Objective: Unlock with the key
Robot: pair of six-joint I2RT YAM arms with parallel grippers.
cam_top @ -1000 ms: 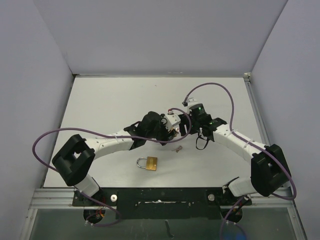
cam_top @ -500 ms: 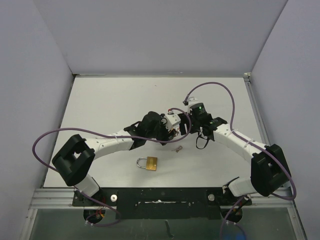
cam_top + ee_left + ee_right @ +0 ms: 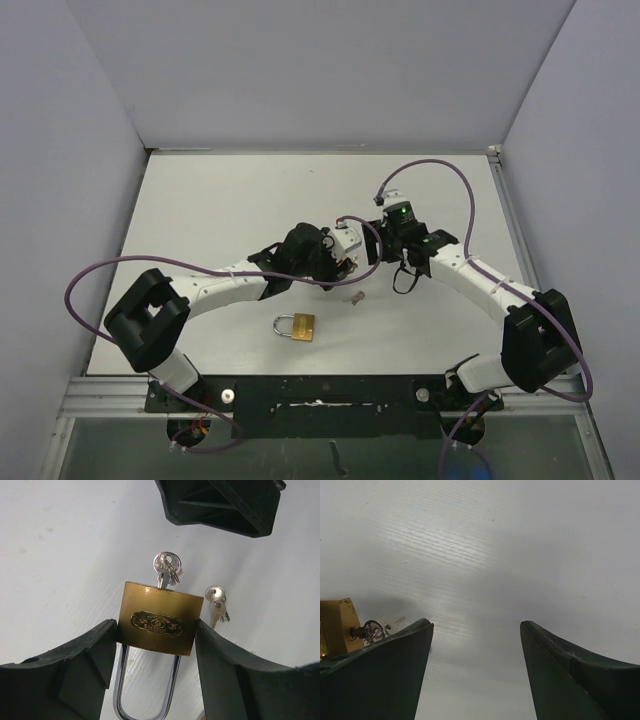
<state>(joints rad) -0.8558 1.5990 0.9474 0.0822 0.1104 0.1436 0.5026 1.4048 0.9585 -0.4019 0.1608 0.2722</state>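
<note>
A robotics lab cell: white table (image 3: 220,200) boxed by plain grey walls (image 3: 330,70), aluminium rail (image 3: 100,398) in front.

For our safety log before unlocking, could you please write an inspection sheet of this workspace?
Surface: white table, faint specks.
Job's things: brass padlock clamped in left end effector, key in its keyhole.
Clutter: second padlock and spare keys lying on the table.
End effectors: left shut on padlock; right end effector open, empty.
Cables: purple cables loop off both arms.
Surroundings: pale walls on three sides.
</note>
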